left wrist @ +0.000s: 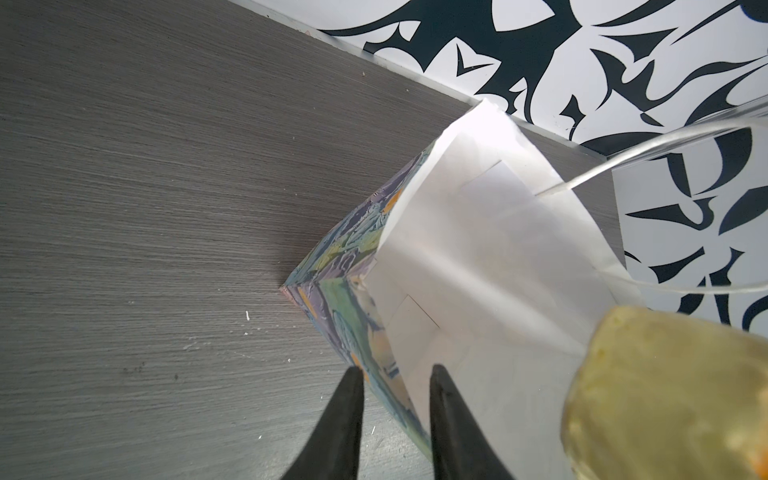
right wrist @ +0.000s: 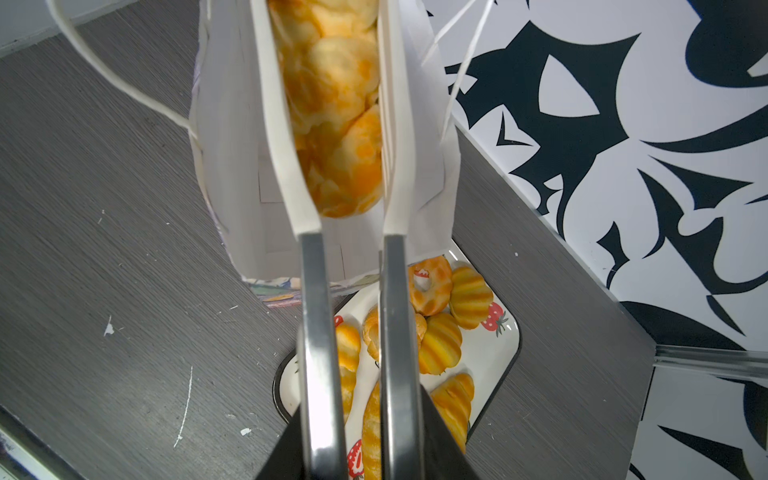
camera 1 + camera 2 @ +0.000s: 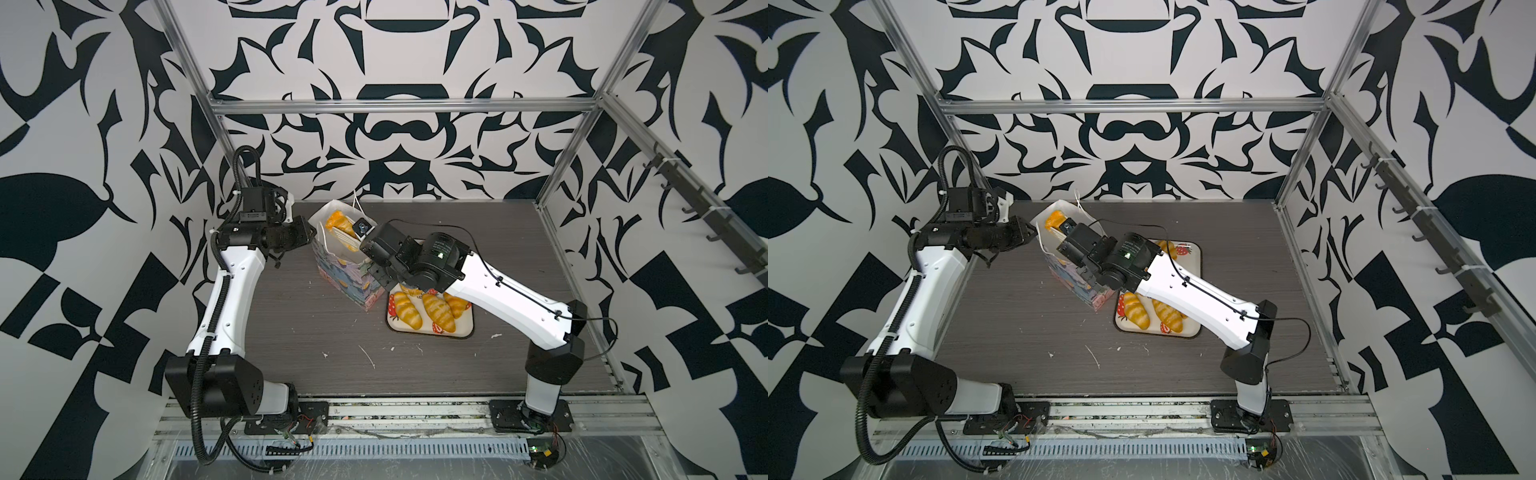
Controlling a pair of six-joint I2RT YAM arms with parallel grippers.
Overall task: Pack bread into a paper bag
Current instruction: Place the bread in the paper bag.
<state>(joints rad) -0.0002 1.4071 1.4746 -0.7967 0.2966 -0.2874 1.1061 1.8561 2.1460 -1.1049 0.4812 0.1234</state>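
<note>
At the paper bag's [image 3: 345,274] left rim you have the left gripper [image 1: 395,372], its black fingers [image 1: 349,415] a little apart with the bag's wall between them. The bag stands upright on the grey table [image 3: 311,332]. Your right gripper [image 2: 361,449] is clamped on the tongs [image 2: 311,291], whose white tips pinch a lumpy bread in the bag's mouth. Just right of the bag, the strawberry tray [image 3: 432,330] holds croissants [image 3: 438,311] and a ring bun [image 2: 430,284].
</note>
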